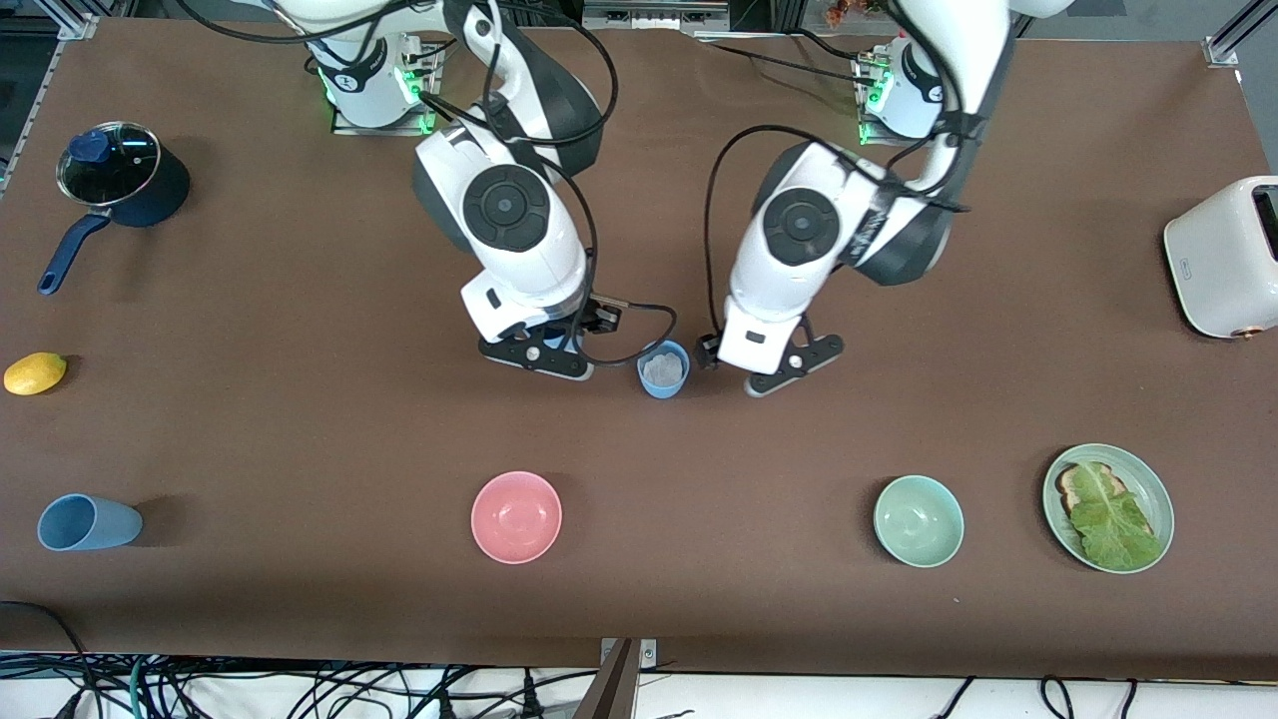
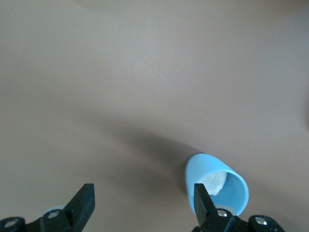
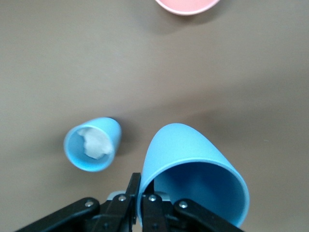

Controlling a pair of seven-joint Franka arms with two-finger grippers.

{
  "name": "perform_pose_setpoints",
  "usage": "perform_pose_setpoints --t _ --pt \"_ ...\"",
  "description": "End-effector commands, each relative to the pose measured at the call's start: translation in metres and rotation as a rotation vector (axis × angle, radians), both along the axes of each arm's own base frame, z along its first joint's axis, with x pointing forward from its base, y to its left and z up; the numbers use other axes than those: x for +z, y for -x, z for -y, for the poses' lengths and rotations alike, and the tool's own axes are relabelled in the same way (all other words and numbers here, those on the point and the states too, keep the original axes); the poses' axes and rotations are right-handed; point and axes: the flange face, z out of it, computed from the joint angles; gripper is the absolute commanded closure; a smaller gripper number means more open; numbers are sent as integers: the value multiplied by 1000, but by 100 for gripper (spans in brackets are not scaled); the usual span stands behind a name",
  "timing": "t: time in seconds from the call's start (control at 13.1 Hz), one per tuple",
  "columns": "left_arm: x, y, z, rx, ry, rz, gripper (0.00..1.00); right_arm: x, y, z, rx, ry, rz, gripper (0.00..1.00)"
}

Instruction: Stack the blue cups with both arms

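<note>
Standing upright mid-table is 1 blue cup (image 1: 663, 369), w/ something whitish inside it, between the 2 grippers. The right gripper (image 1: 535, 356) is just beside that cup, toward the right arm's end of the table; its fingers are pinched together on the rim of a 2nd blue cup (image 3: 193, 169), wall clamped between them, mouth facing the wrist cam. In the front view that held cup is mostly hidden under the arm. The left gripper (image 1: 794, 367) sits just beside the standing cup toward the left arm's end, fingers spread wide apart w/ nothing between them; 1 fingertip (image 2: 203, 198) overlaps the cup's rim in the left wrist view, can't tell if it touches.

A 3rd blue cup (image 1: 88, 523) stands upright near the front camera at the right arm's end of the table, well apart from both arms. A pink bowl (image 1: 516, 516) is nearer the front camera than the right gripper.
</note>
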Motion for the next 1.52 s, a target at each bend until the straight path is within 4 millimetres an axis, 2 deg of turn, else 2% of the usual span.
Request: perform_pose_setpoints --t 0.0,0.23,0.38,0.53,0.61,0.84,0.91,1.22,1.45 --pt "34 -8 -41 -70 20 -34 5 -5 -7 -24 -43 -51 41 100" --pt "65 -20 -96 -158 29 -35 0 -1 0 -46 -49 -104 94 100" --pt "90 -34 -146 -211 39 -30 0 4 7 -60 -43 -132 117 100" --pt "108 -47 -194 -292 49 -33 0 -3 15 -77 -33 -153 137 100" --pt "114 -52 -217 -326 54 -30 0 -4 17 -82 -44 -165 146 100" --pt "124 -55 -265 -428 69 -36 0 -14 19 -85 -44 -159 127 100" --pt "126 -56 -282 -462 74 -30 0 -15 27 -91 -38 -155 109 100" --pt "135 -56 -352 -599 56 -12 0 -28 29 -95 -34 -150 100 100" --pt "140 -55 -384 -690 33 -5 0 -34 28 -96 -35 -146 95 100"
